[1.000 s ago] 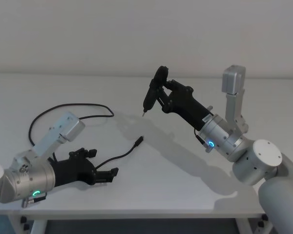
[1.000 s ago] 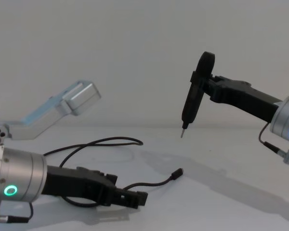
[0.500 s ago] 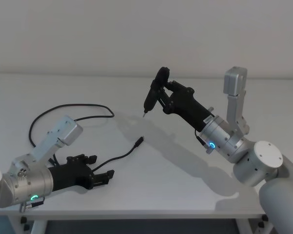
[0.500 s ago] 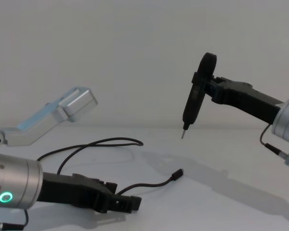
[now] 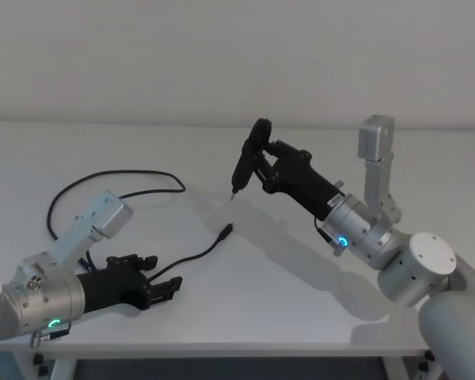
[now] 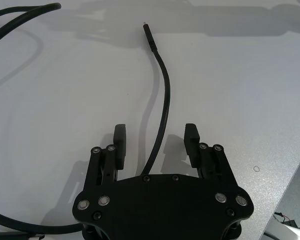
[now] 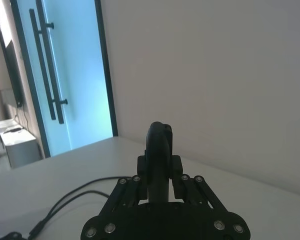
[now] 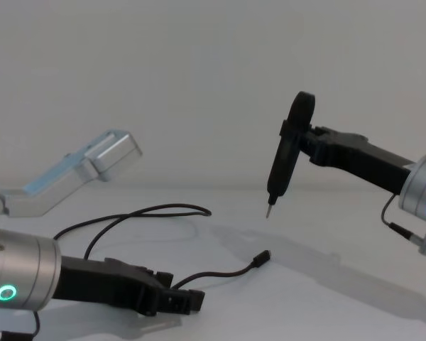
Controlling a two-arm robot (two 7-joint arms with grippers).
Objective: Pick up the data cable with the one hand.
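My left gripper (image 5: 165, 279) lies low at the near left of the tabletop (image 5: 245, 317), jaws apart, with the data cable (image 5: 199, 252) running flat between them. The right gripper (image 5: 261, 161), raised at centre, is clamped on a black pointed tool (image 5: 241, 170). If I close too high, I judge the thin cord could slip free.

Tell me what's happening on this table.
The left gripper sits low over the white table, open, with the data cable running between its fingers; it has not closed on it yet. The cable's plug end lies ahead, free on the surface. The right gripper is raised above the table, shut on a black pen-shaped tool pointing down.
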